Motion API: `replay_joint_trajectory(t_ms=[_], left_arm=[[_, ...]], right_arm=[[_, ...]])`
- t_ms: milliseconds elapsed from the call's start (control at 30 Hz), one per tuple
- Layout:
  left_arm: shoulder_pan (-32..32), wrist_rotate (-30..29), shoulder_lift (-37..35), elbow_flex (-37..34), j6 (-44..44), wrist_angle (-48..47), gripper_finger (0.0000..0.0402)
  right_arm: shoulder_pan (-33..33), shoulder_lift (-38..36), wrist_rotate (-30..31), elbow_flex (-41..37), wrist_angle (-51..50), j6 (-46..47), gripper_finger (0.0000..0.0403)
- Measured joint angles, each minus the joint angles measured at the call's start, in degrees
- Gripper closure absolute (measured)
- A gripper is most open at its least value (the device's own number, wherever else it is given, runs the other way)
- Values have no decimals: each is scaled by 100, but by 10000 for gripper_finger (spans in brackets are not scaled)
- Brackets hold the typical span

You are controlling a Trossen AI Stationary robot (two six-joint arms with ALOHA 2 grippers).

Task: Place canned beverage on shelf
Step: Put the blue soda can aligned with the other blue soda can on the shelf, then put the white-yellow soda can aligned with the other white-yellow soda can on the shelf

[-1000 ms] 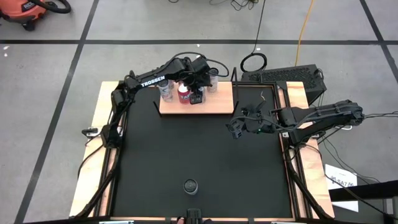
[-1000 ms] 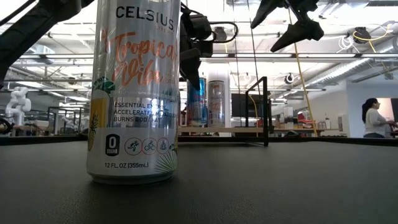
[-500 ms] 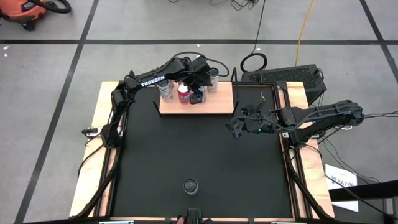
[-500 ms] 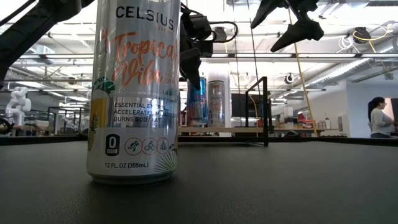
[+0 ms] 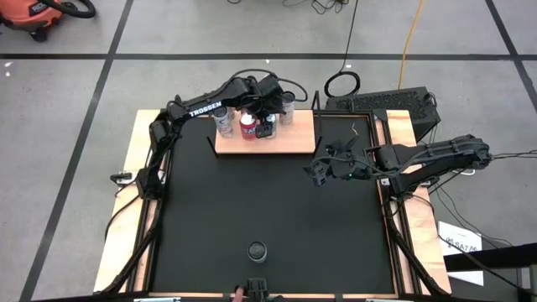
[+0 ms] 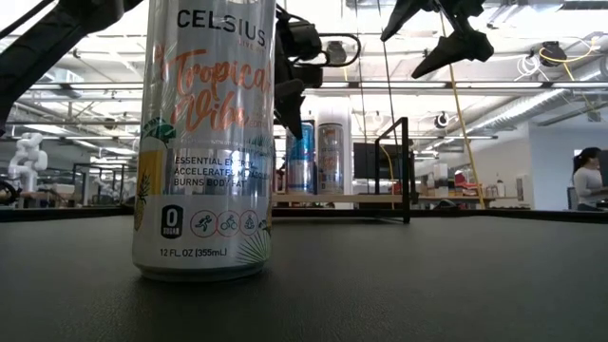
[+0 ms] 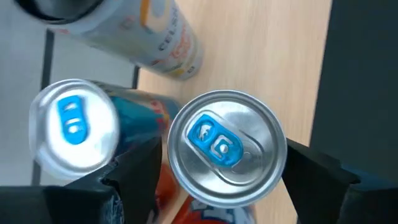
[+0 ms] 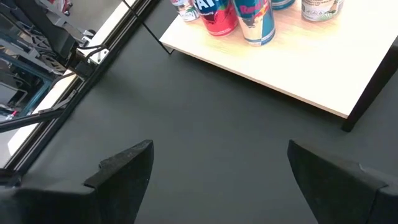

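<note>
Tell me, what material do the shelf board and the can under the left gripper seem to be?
The shelf board looks like light wood or a wood-look laminate, matte, with fine pale grain lines. The can appears to be aluminium: its lid is bright brushed silver with a blue pull tab.

We see a blue-tabbed silver can (image 7: 225,146) standing upright on the light wooden shelf (image 5: 289,141) among other cans, while a Celsius can (image 6: 204,142) stands apart on the black mat.
</note>
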Motion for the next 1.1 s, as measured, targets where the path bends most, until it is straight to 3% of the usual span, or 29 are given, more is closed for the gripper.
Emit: replay_joint_trajectory(t_ms=[367,600,867,967,1100], left_arm=[[10,-113,-21,357,-7,-156,102],[0,-134,-25,788,-22,-760,101],[-93,-33,-35,1610,-721,-1246,103],[-190,339,-266,1552,-1075,-1146,108],[-524,348,-514,1554,-1391,-1181,114]], right_arm=[[0,0,0,0,-2,46,46],[0,0,0,0,-2,59,46],[9,0,-21,0,-8,-36,46],[97,0,26,-1,2,-142,46],[352,2,276,0,-23,-195,46]])
